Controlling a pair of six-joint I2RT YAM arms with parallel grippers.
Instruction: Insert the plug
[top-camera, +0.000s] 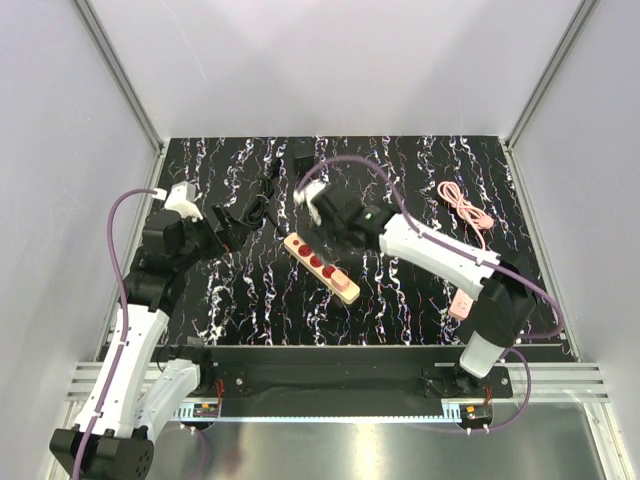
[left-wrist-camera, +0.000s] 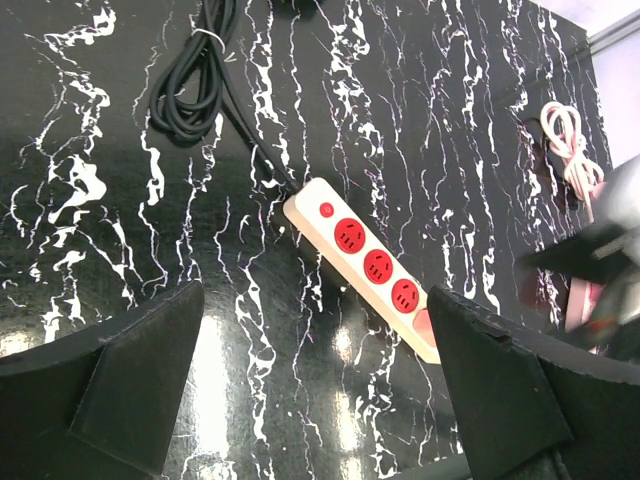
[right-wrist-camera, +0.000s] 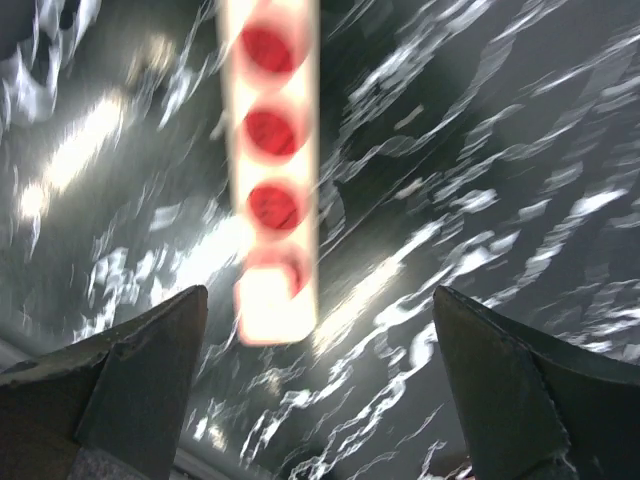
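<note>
The plug (top-camera: 302, 154), a small pale pink block, sits in the end socket of the power strip. The strip's thin black cord (top-camera: 262, 205) is bundled behind it and also shows in the left wrist view (left-wrist-camera: 195, 75). The cream power strip (top-camera: 320, 265) with red sockets lies slantwise mid-table and shows in both wrist views (left-wrist-camera: 365, 265) (right-wrist-camera: 270, 170). My left gripper (top-camera: 225, 230) (left-wrist-camera: 315, 290) is open and empty, left of the strip. My right gripper (top-camera: 325, 212) (right-wrist-camera: 318, 295) is open and empty, hovering over the strip's far end. The right wrist view is blurred.
A coiled pink cable (top-camera: 465, 205) (left-wrist-camera: 565, 140) lies at the right. A small pink item (top-camera: 460, 304) sits by the right arm's elbow. White walls and metal rails enclose the black marbled table (top-camera: 400, 300).
</note>
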